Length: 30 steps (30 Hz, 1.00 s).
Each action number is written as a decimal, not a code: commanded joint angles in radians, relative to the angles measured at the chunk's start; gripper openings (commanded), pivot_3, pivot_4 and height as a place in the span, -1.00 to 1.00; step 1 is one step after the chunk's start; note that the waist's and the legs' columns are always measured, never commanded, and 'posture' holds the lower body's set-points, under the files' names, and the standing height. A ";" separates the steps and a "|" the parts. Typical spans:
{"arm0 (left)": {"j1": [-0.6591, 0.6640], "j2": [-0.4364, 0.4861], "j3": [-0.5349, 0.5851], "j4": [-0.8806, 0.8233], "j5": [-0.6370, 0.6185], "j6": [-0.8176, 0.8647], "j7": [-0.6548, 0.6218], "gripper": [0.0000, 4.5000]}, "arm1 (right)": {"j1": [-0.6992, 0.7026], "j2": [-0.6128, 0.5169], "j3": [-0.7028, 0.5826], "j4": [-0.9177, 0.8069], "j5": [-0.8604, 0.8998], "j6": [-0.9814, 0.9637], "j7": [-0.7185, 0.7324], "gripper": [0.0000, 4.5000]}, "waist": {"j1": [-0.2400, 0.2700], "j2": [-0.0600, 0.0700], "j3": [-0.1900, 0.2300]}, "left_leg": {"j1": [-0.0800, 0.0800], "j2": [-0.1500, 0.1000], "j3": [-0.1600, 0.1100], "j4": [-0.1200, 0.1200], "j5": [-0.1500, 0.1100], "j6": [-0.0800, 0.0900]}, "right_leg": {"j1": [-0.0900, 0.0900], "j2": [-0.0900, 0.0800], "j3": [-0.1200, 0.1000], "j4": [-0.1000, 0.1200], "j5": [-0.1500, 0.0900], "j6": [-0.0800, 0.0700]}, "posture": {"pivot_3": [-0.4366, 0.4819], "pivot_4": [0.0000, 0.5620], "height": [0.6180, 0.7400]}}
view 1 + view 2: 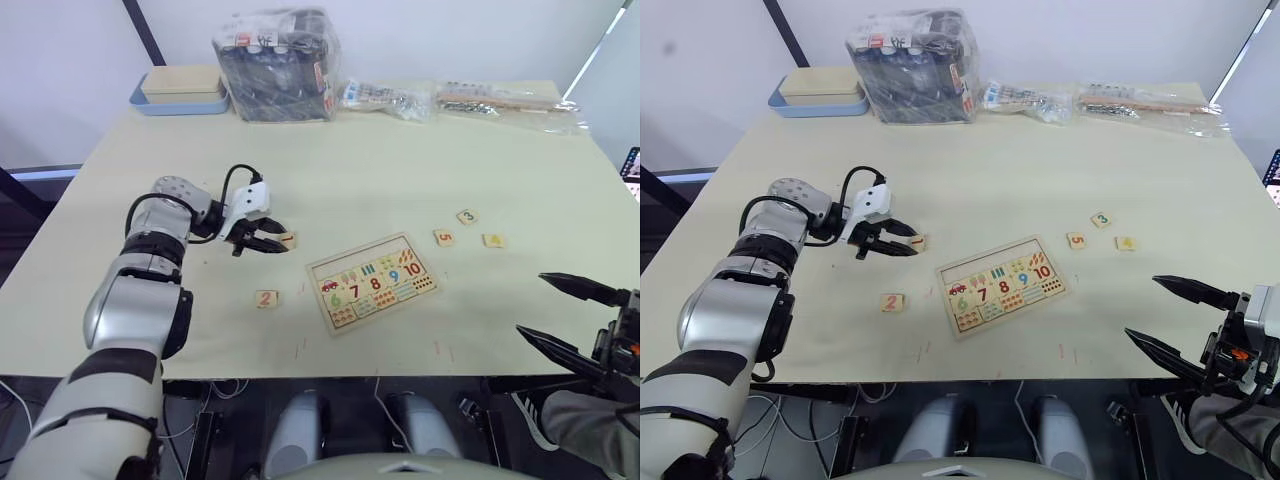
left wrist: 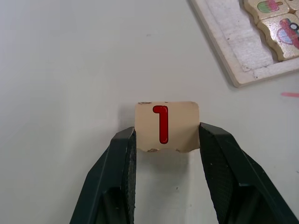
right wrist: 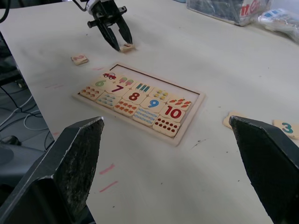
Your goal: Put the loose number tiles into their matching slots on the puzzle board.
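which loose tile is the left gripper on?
The red 1 tile, sitting between the left gripper fingers; tiles 2, 3 and 5 lie apart.

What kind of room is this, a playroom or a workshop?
Probably a robot test lab: a plain table with a children's puzzle board, plastic-wrapped supplies along its far edge, and loose cables underneath.

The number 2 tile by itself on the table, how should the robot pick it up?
The 2 tile lies flat, clear of the puzzle board, with bare table on every side. Probably best: come straight down from above and pinch two opposite edges. It lies on the side of the left gripper, whose fingers now stand on either side of the 1 tile.
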 commanded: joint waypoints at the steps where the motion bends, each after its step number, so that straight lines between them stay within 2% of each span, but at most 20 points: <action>1: 0.066 0.071 0.064 -0.228 -0.083 0.150 -0.036 -0.35 | -0.023 0.002 0.020 -0.015 0.008 -0.022 0.005 1.00 | 0.000 0.000 0.000 | 0.000 0.000 0.000 0.000 0.000 0.000 | 0.000 0.000 0.000 0.000 0.000 0.000 | -0.05 -0.47 1.00; 4: 0.165 0.109 0.097 -0.459 -0.134 0.315 -0.020 -0.35 | -0.038 -0.001 0.038 -0.005 0.004 -0.025 0.013 1.00 | -0.002 0.001 0.000 | 0.000 0.001 0.000 0.000 0.000 0.000 | 0.000 0.000 0.001 0.001 0.000 0.000 | -0.05 -0.47 1.00; 7: 0.349 0.156 0.147 -0.888 -0.176 0.688 0.096 -0.35 | -0.069 -0.012 0.060 0.026 -0.003 -0.027 0.028 1.00 | -0.007 0.001 0.000 | 0.001 0.002 0.001 0.000 0.000 0.000 | 0.000 0.000 0.002 0.002 0.000 0.000 | -0.05 -0.47 1.00; 10: 0.462 0.171 0.190 -1.200 -0.209 1.008 0.212 -0.35 | -0.097 -0.018 0.080 0.043 -0.005 -0.026 0.037 1.00 | 0.002 0.001 0.000 | 0.001 0.002 0.000 0.001 0.000 0.000 | 0.000 -0.001 0.002 0.003 0.000 0.000 | -0.05 -0.47 1.00; 14: 0.517 0.168 0.203 -1.520 -0.210 1.473 0.404 -0.35 | -0.141 -0.026 0.111 0.070 -0.004 -0.020 0.045 1.00 | 0.005 0.001 0.000 | 0.001 0.001 -0.002 0.002 0.000 0.000 | 0.001 0.000 0.000 0.003 0.000 0.000 | -0.05 -0.47 1.00; 18: 0.502 0.112 0.210 -1.678 -0.220 1.844 0.577 -0.35 | -0.177 -0.026 0.136 0.086 0.008 -0.005 0.047 1.00 | 0.000 0.001 0.000 | 0.002 0.001 -0.003 0.002 0.000 0.000 | 0.002 0.001 0.001 0.003 -0.001 0.000 | -0.05 -0.47 1.00; 22: 0.553 0.027 0.254 -1.748 -0.225 1.898 0.748 -0.35 | -0.194 -0.034 0.150 0.091 0.014 0.010 0.050 1.00 | 0.000 0.001 0.000 | 0.002 0.001 -0.003 0.002 0.000 0.000 | 0.002 0.001 0.001 0.003 -0.001 0.000 | -0.05 -0.47 1.00; 25: 0.590 -0.073 0.293 -1.789 -0.221 1.898 0.884 -0.35 | -0.204 -0.046 0.156 0.094 0.023 0.026 0.057 1.00 | 0.000 0.001 0.000 | 0.002 0.001 -0.003 0.002 0.000 0.000 | 0.002 0.001 0.002 0.003 -0.001 0.000 | -0.05 -0.47 1.00; 30: 0.622 -0.296 0.328 -1.839 -0.184 1.898 1.136 -0.35 | -0.199 -0.075 0.154 0.095 0.037 0.054 0.088 1.00 | 0.005 0.001 0.000 | 0.002 0.000 -0.004 0.002 0.000 0.000 | 0.002 0.001 0.002 0.003 -0.001 0.000 | -0.05 -0.47 1.00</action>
